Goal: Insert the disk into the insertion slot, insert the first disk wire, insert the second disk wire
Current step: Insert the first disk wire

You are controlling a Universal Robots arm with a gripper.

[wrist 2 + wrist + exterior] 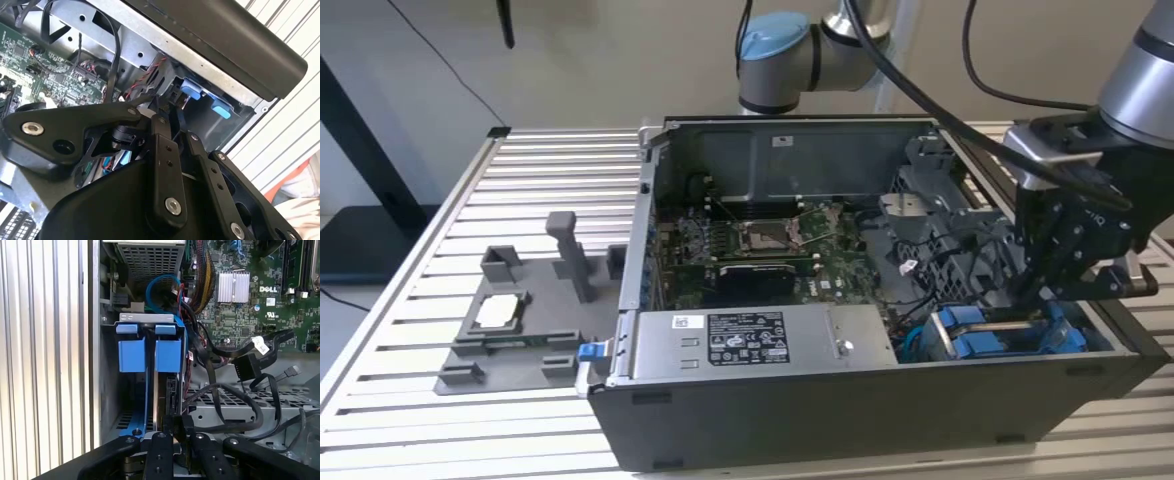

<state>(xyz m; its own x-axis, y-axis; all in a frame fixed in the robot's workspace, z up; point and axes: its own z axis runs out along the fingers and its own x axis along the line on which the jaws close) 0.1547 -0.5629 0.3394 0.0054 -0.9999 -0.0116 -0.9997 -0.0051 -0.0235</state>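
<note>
A plain pale wall [614,60] stands behind a slatted metal desk [534,170]. At the exterior view's left a slanted black post [360,130] rises beside the desk, and a thin dark cable [454,73] hangs against the wall.

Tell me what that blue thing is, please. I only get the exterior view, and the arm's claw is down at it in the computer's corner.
Observer: In the first wrist view it is the disk, standing edge-on in the insertion slot. Its two blue tabs sit side by side at the end away from the gripper.
Operator: Are its wires plugged in?
Observer: A black plug hangs free beside the slot, not joined to the disk.
Operator: Anything past the tabs?
Observer: A blue cable loops there, by a vented grey box.
</note>
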